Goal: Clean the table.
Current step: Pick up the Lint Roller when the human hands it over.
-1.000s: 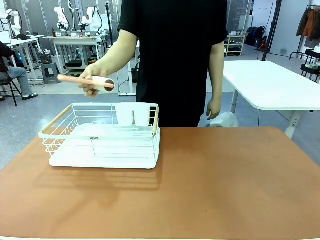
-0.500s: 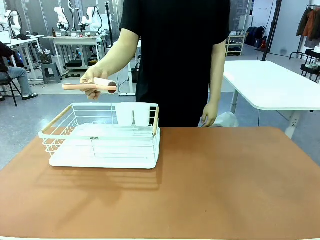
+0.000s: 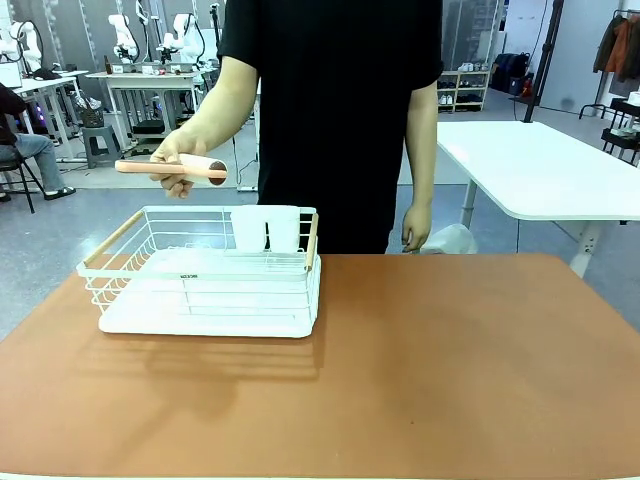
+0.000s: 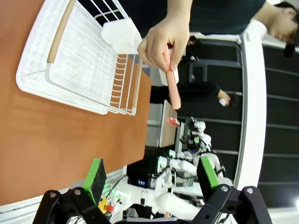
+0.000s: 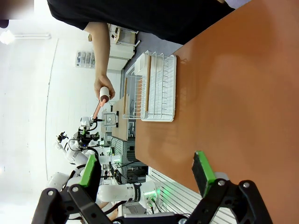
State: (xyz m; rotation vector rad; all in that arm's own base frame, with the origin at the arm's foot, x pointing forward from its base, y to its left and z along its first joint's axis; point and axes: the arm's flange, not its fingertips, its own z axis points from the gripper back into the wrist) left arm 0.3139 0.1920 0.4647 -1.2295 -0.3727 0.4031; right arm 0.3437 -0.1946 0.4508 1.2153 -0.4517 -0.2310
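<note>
The table [image 3: 450,380] lies below and ahead of the left gripper [image 4: 152,176] and the right gripper [image 5: 145,171], both wide apart and holding nothing. It looks hard, smooth and too heavy to lift, so rub it, don't grab it. Farther ahead a white rack [image 3: 205,285] sits on it, and a person's hand [image 3: 178,165] holds a pink roller [image 3: 135,167] above the rack

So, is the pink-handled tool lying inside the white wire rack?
No, the person's hand holds the tool in the air, apart from the rack.

Picture edges crop the table [image 3: 420,380]; the rack label [image 3: 188,276] is unreadable.
</note>
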